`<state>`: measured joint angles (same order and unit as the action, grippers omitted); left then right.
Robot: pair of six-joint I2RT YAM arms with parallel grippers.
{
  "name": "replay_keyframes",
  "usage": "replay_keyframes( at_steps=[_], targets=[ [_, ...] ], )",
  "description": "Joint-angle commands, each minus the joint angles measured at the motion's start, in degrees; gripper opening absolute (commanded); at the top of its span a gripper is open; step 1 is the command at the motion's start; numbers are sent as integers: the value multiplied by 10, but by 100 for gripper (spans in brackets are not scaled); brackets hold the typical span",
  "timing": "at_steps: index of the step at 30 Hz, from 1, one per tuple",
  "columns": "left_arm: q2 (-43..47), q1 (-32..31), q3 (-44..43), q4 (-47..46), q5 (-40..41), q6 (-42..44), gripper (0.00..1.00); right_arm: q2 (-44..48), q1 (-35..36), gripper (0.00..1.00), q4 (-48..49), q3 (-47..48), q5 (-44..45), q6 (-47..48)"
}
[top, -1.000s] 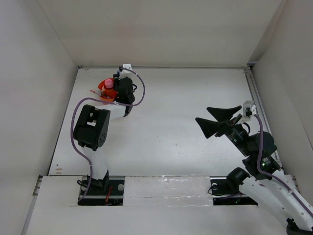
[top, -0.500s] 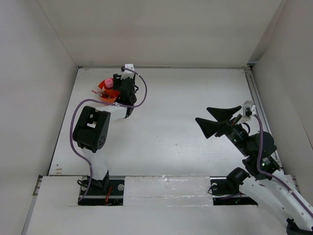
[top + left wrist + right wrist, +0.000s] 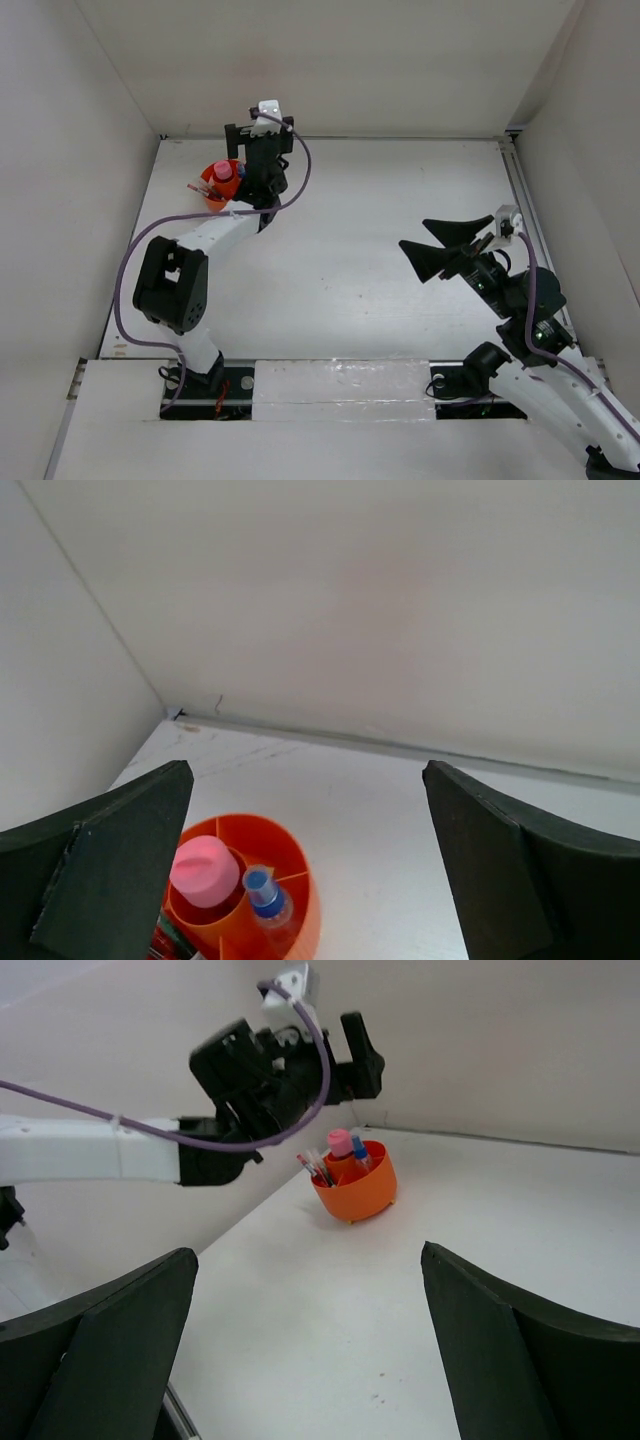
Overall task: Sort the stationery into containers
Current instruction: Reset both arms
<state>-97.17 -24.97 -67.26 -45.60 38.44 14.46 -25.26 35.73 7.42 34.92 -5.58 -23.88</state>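
Note:
The round orange tub [image 3: 211,201] stands near the table's far left corner. Its dividers [image 3: 283,876] split it into compartments. A pink-capped bottle [image 3: 204,870] stands upright in the middle one. A clear blue-capped bottle [image 3: 263,891] stands in the compartment beside it. Red and dark-green pens [image 3: 318,1168] lean out of the tub's left side. My left gripper [image 3: 260,131] is open in front of the tub [image 3: 305,920] and well above its height, holding nothing. My right gripper [image 3: 415,236] is open and empty far to the right, facing the tub [image 3: 355,1192].
White walls close in the table at the back [image 3: 330,60] and on the left [image 3: 60,200]. The left arm [image 3: 200,240] reaches diagonally across the table's left part. A metal rail [image 3: 525,200] runs along the right edge.
My left gripper has opened wide and risen from beside the tub toward the back wall as its arm stretched out. The right arm has not moved.

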Motion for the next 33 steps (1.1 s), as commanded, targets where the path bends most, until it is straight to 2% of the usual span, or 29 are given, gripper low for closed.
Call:
replay_keyframes(
  at_steps=[1,3,4,6,7,10,11,12,15,16,17,19,21,26,29,33],
  targets=[
    [47,-25,-87,78,33,-17,100,-7,5,100,-15,50,7,26],
    [54,-31,-162,150,33,-47,100,-13,5,100,-69,78,29,39],
    [59,-32,-195,242,38,-95,100,-20,5,100,-87,108,37,46],
    [65,-32,-254,343,50,-157,100,-29,5,100,-147,141,65,68],
    [80,-32,-291,427,56,-215,100,-43,5,100,-167,174,76,83],
    [148,-32,-287,517,68,-293,100,-66,5,100,-259,231,122,103],
    [166,-32,-287,579,80,-322,100,-83,5,100,-284,270,140,109],
    [183,-32,-278,608,98,-373,100,-91,5,100,-307,288,156,114],
    [266,-37,-220,672,116,-439,100,-110,5,100,-381,348,213,137],
    [290,-37,-195,672,121,-449,100,-116,5,100,-406,359,222,137],
    [313,-68,-153,667,148,-464,100,-116,5,100,-419,371,228,137],
    [376,-109,-131,698,235,-499,100,-108,5,100,-434,398,228,142],
    [431,-153,-114,719,243,-536,100,-95,5,100,-452,416,234,148],
    [547,-153,-39,722,129,-534,100,-75,5,100,-482,436,258,159],
    [617,-153,35,700,116,-503,100,-62,5,100,-495,436,279,164],
    [660,-153,48,746,110,-510,100,-41,10,100,-500,436,299,169]
  ],
)
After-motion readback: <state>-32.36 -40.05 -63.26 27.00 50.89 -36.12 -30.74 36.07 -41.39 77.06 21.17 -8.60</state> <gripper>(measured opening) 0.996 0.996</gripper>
